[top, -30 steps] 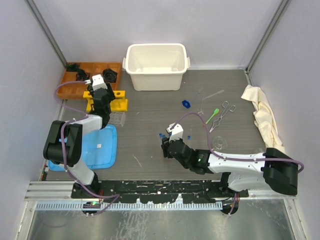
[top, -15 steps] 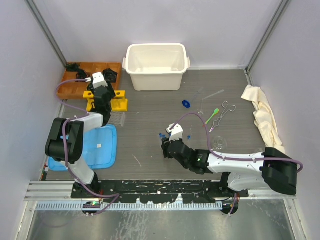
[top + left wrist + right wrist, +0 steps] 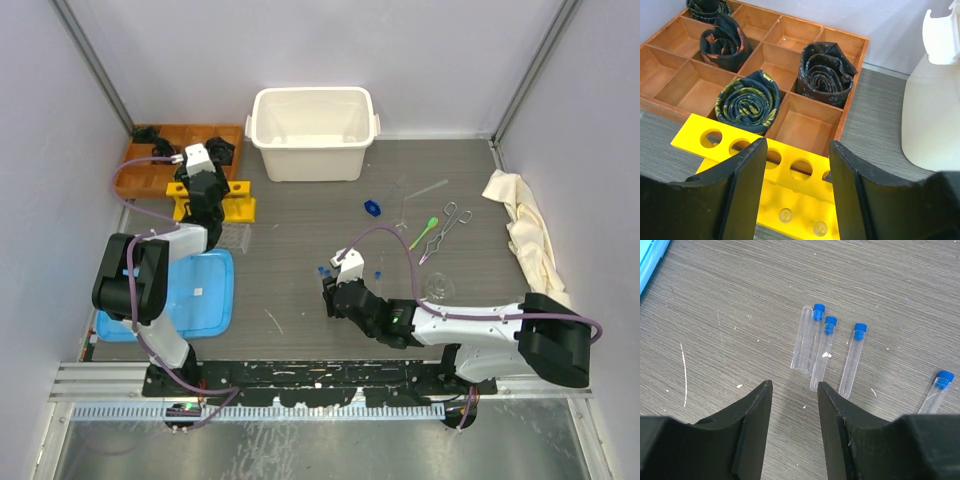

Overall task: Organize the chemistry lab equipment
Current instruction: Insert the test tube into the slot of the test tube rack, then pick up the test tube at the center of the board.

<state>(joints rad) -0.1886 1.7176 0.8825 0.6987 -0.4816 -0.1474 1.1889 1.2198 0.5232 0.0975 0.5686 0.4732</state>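
Note:
The yellow holed tube rack (image 3: 790, 172) lies against the orange tray, and my left gripper (image 3: 796, 150) hangs open just over it, one finger on each side of its middle holes. In the top view this left gripper (image 3: 207, 197) is at the rack (image 3: 238, 208). My right gripper (image 3: 793, 390) is open low over the table, empty, just short of three clear glass tubes with blue caps (image 3: 822, 352). A further capped tube (image 3: 938, 387) lies to the right. Scissor-handled forceps (image 3: 446, 228), a green spoon (image 3: 428, 224), a blue cap (image 3: 372, 208) and a small flask (image 3: 437, 287) lie right of centre.
An orange compartment tray (image 3: 805, 125) holds rolled dark fabric pieces (image 3: 746, 102). A white bin (image 3: 313, 130) stands at the back centre and also shows at the left wrist view's right edge. A blue tray (image 3: 205, 295) lies front left. A cream cloth (image 3: 525, 230) lies at the right.
My left gripper has edged a little toward the back over the rack. The right arm has barely moved.

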